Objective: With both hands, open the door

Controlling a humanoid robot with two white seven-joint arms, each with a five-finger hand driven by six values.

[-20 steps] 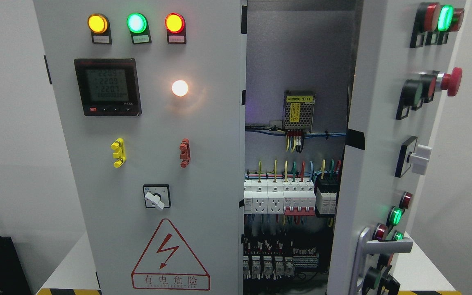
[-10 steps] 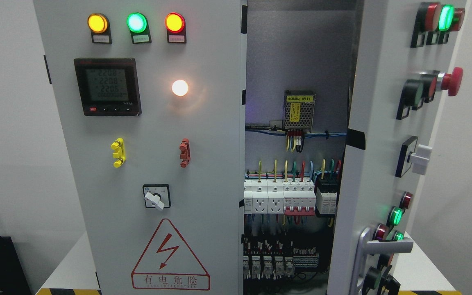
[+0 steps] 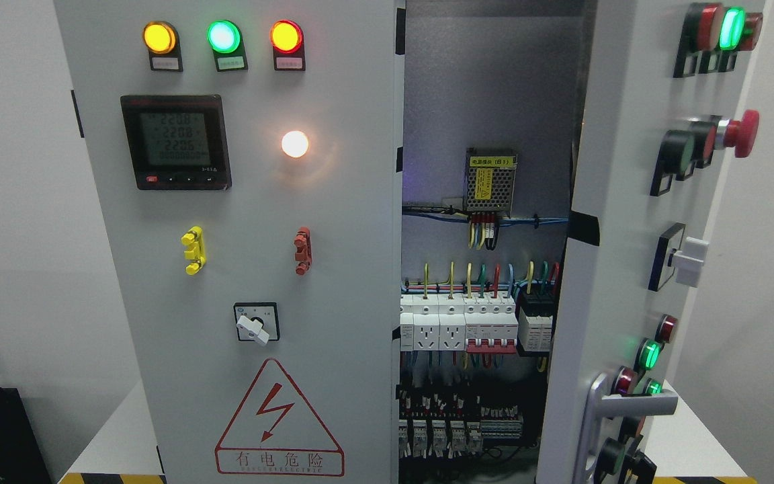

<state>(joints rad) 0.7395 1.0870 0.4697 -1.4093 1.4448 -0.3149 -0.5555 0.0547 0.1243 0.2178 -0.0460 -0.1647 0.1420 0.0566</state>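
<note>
Door (image 3: 635, 222), pale grey sheet metal, right leaf of an electrical cabinet, standing swung well outward at picture right, carrying a silver lever handle (image 3: 619, 403) low on its face and a red mushroom push-button (image 3: 740, 132) higher up. Showing through the gap: a perforated metal power supply with a yellow label (image 3: 490, 181), a row of white circuit breakers (image 3: 457, 323), bundles of coloured wires. Staying shut beside it, the left grey cabinet panel (image 3: 246, 269) with amber, green and red lamps lit above a black digital meter (image 3: 175, 141), and a red-bordered lightning warning triangle (image 3: 278, 420) near the bottom. Resting under the cabinet, a white desk (image 3: 115, 437). Changing over the last second: almost nothing, only the meter digits flickering; door angle holding the same. Showing neither left hand nor right hand anywhere, so no telling whether open or closed. Reading, as a judgement, as a task just starting, with the left arm rising but still out of view.
</note>
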